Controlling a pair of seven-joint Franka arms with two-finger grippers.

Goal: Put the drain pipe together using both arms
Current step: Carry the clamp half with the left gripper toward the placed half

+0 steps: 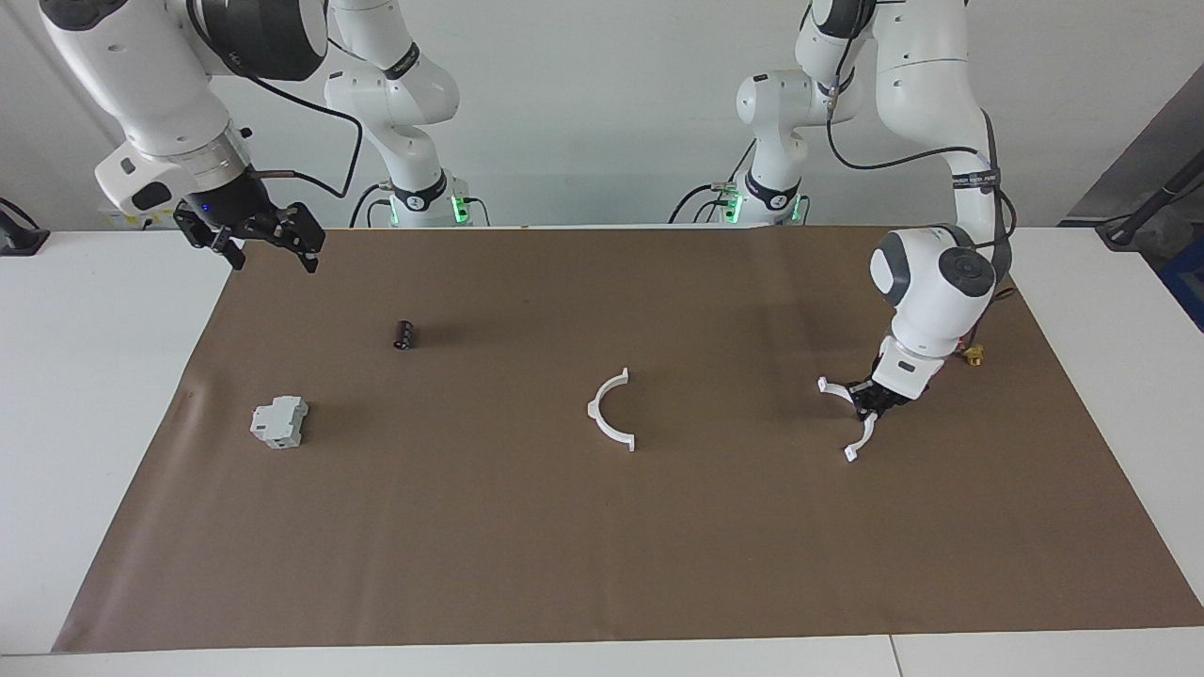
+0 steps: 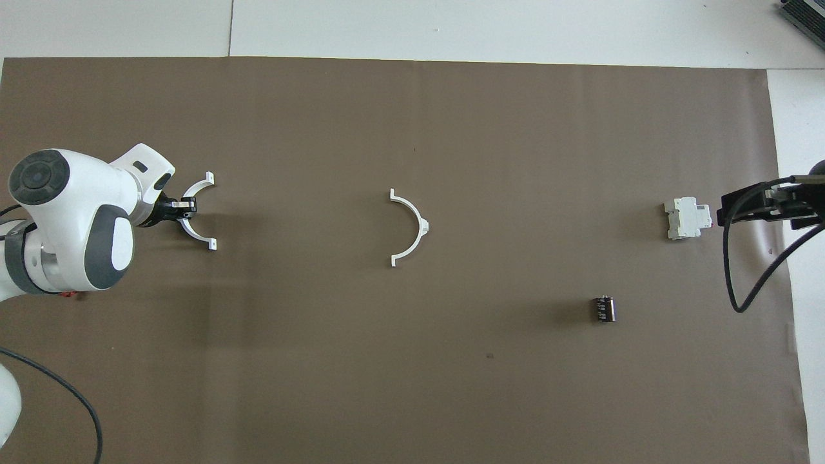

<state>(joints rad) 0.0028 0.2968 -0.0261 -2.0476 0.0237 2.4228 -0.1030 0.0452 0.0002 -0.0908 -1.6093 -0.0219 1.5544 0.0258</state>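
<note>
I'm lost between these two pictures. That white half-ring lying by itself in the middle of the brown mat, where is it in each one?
Facing view: the free half-ring lies mid-mat, just below centre.
Overhead view: the same half-ring lies at the picture's centre.
Shared landmark: the grey-white block, toward the right arm's end of the table.

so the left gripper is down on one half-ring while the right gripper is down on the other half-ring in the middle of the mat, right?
Not quite. The left gripper is indeed down on one half-ring, but the right gripper hangs raised over the mat's edge at the right arm's end. The facing view shows the other half-ring lying untouched in the middle of the mat.
</note>
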